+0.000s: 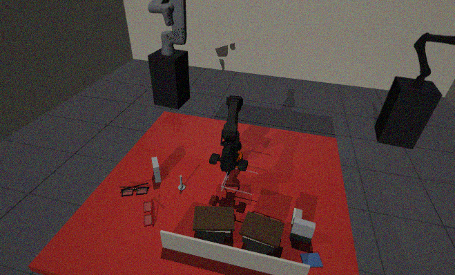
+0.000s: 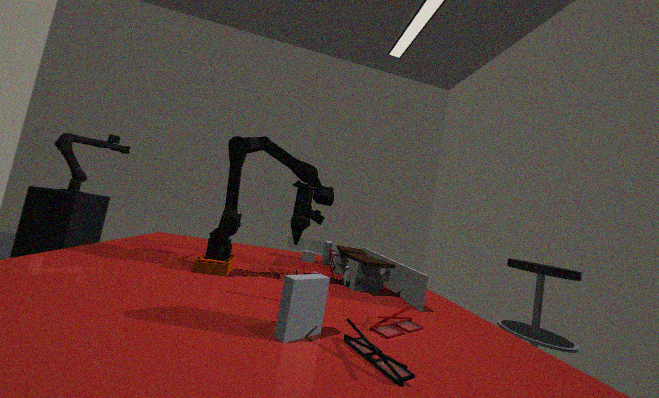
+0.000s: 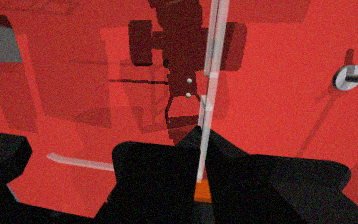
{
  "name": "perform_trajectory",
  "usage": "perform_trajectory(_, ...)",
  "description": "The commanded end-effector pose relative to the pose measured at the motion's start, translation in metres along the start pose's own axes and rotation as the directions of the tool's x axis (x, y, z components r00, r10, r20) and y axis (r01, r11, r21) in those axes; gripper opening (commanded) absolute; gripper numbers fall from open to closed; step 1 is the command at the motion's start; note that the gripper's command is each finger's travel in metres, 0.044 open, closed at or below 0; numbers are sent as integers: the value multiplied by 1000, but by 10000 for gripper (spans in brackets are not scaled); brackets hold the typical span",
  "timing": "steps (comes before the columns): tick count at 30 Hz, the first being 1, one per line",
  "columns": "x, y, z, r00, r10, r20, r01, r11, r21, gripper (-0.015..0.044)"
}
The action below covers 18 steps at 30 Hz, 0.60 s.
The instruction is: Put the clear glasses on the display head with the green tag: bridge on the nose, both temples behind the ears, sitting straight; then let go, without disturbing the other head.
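My gripper (image 1: 228, 171) (image 2: 296, 242) (image 3: 200, 130) points down, shut on the clear glasses (image 1: 224, 182) (image 3: 214, 75). It holds them by the front, above the table, with the temples reaching to the right in the top view. In the wrist view the front runs upward from the fingers and one temple shows at lower left. Two brown-topped shapes, left (image 1: 214, 218) and right (image 1: 262, 228), stand nearer the top camera and look like the display heads. Their faces and the green tag cannot be made out. The glasses are apart from both.
A long pale panel (image 1: 232, 251) (image 2: 408, 285) stands beside the brown-topped shapes. White blocks (image 1: 303, 228) and a blue square (image 1: 311, 260) are to their right. A thin stand (image 1: 181, 182), an upright white block (image 1: 156, 169) (image 2: 303, 307), black glasses (image 1: 134, 189) and red glasses (image 1: 152, 214) are left.
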<state>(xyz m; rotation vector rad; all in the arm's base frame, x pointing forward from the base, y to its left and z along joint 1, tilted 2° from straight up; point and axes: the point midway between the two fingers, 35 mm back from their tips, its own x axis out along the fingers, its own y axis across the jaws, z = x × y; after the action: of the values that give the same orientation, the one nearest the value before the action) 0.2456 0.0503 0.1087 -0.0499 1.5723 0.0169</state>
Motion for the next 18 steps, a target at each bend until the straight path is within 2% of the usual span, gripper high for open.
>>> perform_trajectory(1,3,1,-1,1000,3,2,-3,1000,9,0)
perform_trajectory(18,18,2,2,1000,3,2,-3,1000,9,0)
